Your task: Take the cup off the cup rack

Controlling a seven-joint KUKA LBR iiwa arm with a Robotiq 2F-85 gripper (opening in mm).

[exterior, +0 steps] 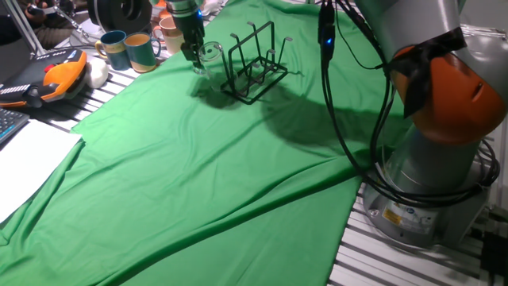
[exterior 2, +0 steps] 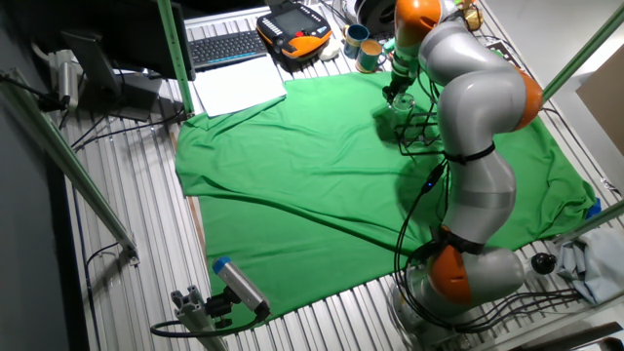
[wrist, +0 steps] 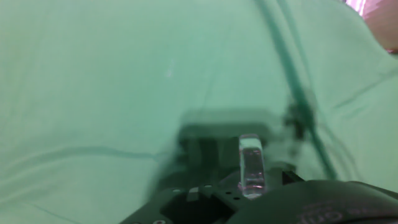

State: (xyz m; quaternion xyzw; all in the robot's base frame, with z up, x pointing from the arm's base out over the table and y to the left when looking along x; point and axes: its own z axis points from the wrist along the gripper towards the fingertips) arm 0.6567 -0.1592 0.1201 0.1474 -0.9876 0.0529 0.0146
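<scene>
The cup (exterior: 209,54) is a small clear glass mug just left of the cup rack (exterior: 255,62), off its prongs and close above the green cloth. My gripper (exterior: 193,54) comes down from above and is part open around the cup's handle. In the hand view a clear glass edge (wrist: 252,167) sits between the jaws, blurred, with the cloth below. The black wire rack stands empty with its prongs upright. In the other fixed view the gripper (exterior 2: 398,95) is at the far edge of the cloth beside the rack (exterior 2: 421,129).
Two teal-and-tan mugs (exterior: 116,49) (exterior: 142,52) and a pinkish-cream mug (exterior: 170,36) stand behind the cloth's far left edge. An orange pendant (exterior: 63,75) and white paper (exterior: 32,163) lie at the left. The arm's base (exterior: 432,171) stands at the right.
</scene>
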